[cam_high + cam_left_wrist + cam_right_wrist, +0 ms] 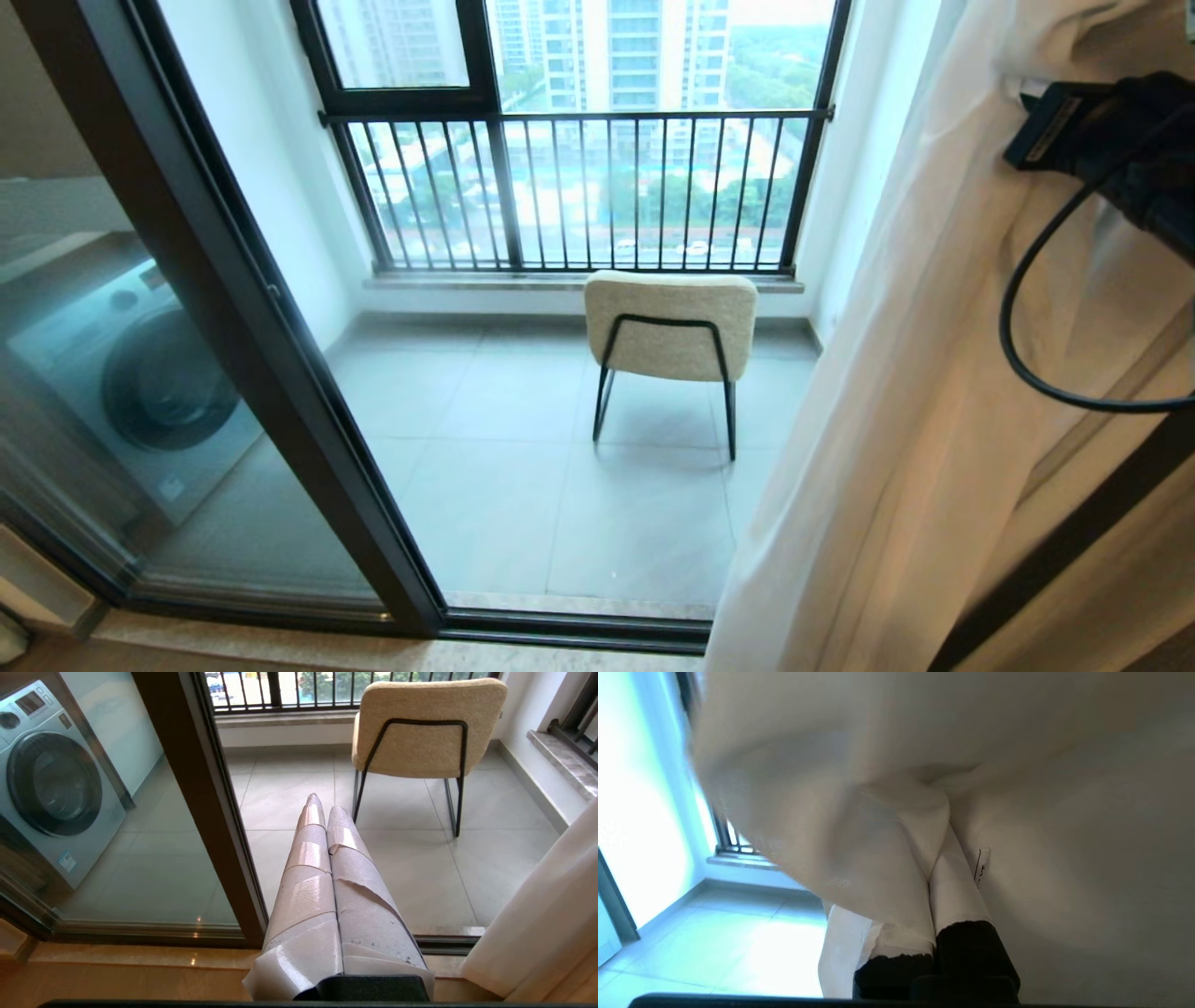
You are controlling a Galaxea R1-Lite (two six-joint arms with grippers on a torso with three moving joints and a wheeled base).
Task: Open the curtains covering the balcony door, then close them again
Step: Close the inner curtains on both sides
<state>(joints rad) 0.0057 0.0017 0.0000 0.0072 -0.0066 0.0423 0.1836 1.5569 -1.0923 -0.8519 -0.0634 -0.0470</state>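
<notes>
Right gripper point(941, 858): its two taped fingers are pressed tight together with a fold of the curtain pinched between them. It is high up on the right side of the doorway, buried in the cloth.
Right arm point(1111, 131): a black block with a black cable point(1027, 317) looping down from it, pressed against the cloth.
Curtain point(915, 392): thin, white and see-through, with long folds. It is bunched up on the right side and hangs down to the floor. It drapes over one finger in the right wrist view. A small white tag point(981, 865) shows on the cloth just beside the fingers.
Balcony door point(233, 308): a dark frame with big glass. The glass panel is on the left. The middle is not covered, and the balcony shows through.
Door track point(579, 627): a dark strip along the floor, running to the foot of the curtain.
Left gripper point(327, 812): its taped fingers are squeezed shut with nothing between them. It is low down, pointing at the doorway, well apart from the curtain.
Chair point(670, 327): cream seat back and thin black legs. It stands on the gray balcony tiles point(523, 485), near the window.
Railing point(579, 191): black bars across the far window, with tall buildings and trees outside.
Washing machine point(140, 383): gray with a round dark door, seen through the glass on the left.
</notes>
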